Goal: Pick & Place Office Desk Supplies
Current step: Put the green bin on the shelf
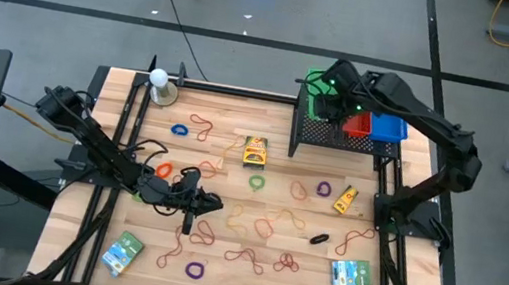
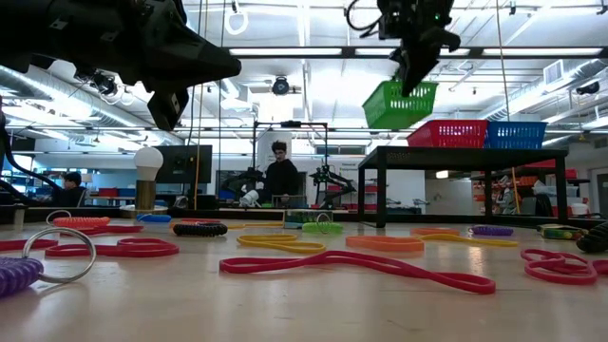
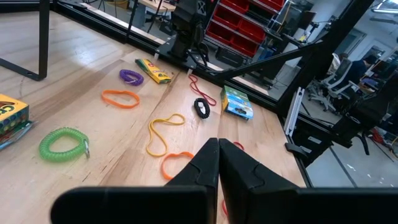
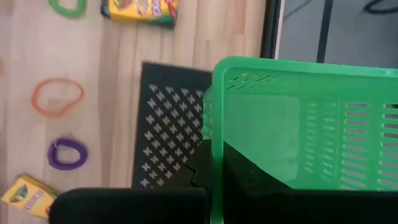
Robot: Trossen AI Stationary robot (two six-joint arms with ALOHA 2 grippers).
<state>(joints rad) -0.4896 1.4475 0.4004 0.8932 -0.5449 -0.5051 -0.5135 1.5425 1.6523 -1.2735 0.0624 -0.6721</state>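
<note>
Right pincer point(image 2: 415, 68) pinches the rim of a green perforated plastic basket point(image 4: 305, 130), lifted above the black mesh shelf point(image 1: 336, 135), apparently clear of it. Left pincer point(image 1: 188, 222) is pressed together, empty, low over the wooden surface point(image 1: 229, 174) amid scattered coloured rubber-band loops point(image 1: 262, 227). Yellow crayon box point(image 1: 254, 150) lies near centre.

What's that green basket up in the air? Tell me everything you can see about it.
The green basket is a small rectangular bin that looks like bright plastic, with slotted, perforated walls and a solid rim. The right gripper is shut on its rim and holds it in the air, tilted, above the black mesh stand, beside the red bin and blue bin resting there. No contents can be made out inside it. Only the gripper touches it.
</note>
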